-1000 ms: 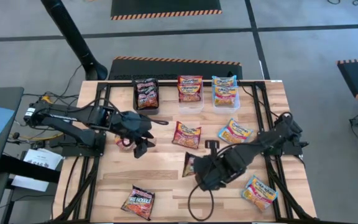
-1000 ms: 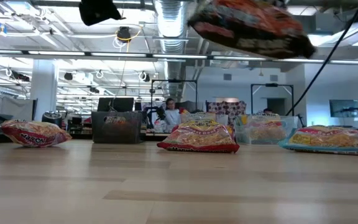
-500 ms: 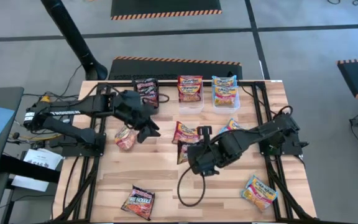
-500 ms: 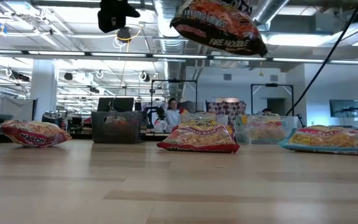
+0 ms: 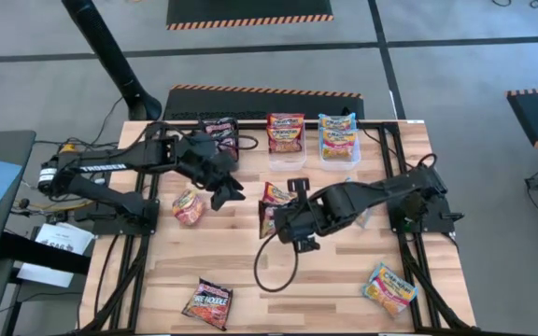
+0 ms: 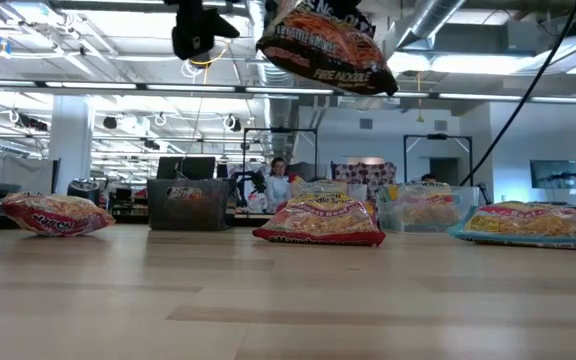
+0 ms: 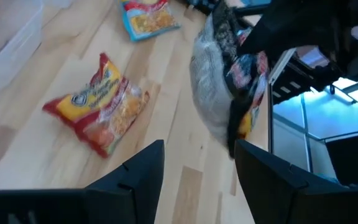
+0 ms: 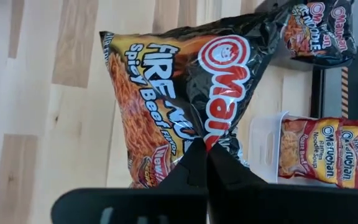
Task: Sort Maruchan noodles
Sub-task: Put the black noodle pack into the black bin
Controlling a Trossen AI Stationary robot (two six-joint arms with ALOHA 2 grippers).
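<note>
A dark packet (image 8: 185,93) hangs above mid-table, pinched by the right gripper (image 8: 204,163). A red packet (image 5: 189,206) lies just beside the left gripper (image 5: 229,189), whose fingers (image 7: 135,174) are spread and empty. Bins (image 5: 286,157) line the far edge.

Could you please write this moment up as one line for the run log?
right gripper: shut on dark Fire noodle packet, held above table | left gripper: open, empty, near black bin | red packet on table
</note>
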